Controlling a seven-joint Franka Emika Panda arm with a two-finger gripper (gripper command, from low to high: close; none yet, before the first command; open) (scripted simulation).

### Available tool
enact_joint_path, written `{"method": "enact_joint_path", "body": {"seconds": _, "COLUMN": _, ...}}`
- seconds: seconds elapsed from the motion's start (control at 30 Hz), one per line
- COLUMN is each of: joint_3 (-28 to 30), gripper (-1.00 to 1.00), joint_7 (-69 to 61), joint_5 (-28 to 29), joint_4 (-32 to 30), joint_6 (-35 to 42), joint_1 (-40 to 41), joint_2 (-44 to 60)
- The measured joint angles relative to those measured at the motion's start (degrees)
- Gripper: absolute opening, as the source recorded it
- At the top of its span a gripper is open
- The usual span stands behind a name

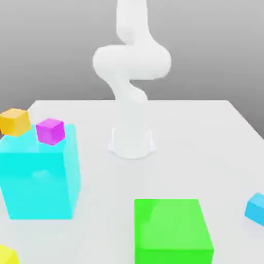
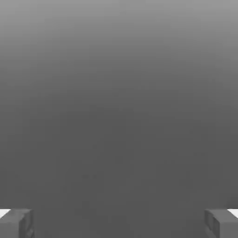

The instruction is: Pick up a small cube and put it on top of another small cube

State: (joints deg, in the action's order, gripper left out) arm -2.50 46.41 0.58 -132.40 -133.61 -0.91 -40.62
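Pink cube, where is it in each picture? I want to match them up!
Exterior view: the pink cube sits on top of the big cyan block, at the exterior view's left, beside the orange cube.
Hand view: what I see here is the open gripper, its fingers wide apart, facing plain grey.
Shared landmark: probably the grey backdrop, behind the arm in the exterior view.

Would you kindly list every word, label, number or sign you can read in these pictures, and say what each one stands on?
None: there is no readable text.
The magenta cube, orange cube, large cyan block, green block, small blue cube, white table and the gripper all show plain surfaces.
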Motion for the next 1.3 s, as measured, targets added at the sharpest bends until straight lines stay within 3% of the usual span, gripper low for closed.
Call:
{"method": "enact_joint_path", "body": {"seconds": 0.6, "joint_3": -17.7, "gripper": 0.0, "joint_7": 7.8, "joint_5": 9.1, "joint_4": -4.5, "joint_6": -13.3, "joint_1": -9.2, "joint_2": 37.7}}
{"method": "enact_joint_path", "body": {"seconds": 0.9, "joint_3": -20.5, "gripper": 0.0, "joint_7": 12.4, "joint_5": 14.8, "joint_4": -6.4, "joint_6": -20.1, "joint_1": -18.0, "joint_2": 56.6}}
{"method": "enact_joint_path", "body": {"seconds": 1.03, "joint_3": -15.6, "gripper": 0.0, "joint_7": 16.7, "joint_5": 20.5, "joint_4": -4.9, "joint_6": -25.7, "joint_1": -22.6, "joint_2": 64.9}}
{"method": "enact_joint_path", "body": {"seconds": 1.07, "joint_3": -14.4, "gripper": -1.0, "joint_7": 17.7, "joint_5": 21.7, "joint_4": -4.5, "joint_6": -26.9, "joint_1": -23.5, "joint_2": 66.6}}
{"method": "enact_joint_path", "body": {"seconds": 1.3, "joint_3": -14.3, "gripper": -1.0, "joint_7": 17.9, "joint_5": 22.0, "joint_4": -4.4, "joint_6": -27.1, "joint_1": -23.6, "joint_2": 66.8}}
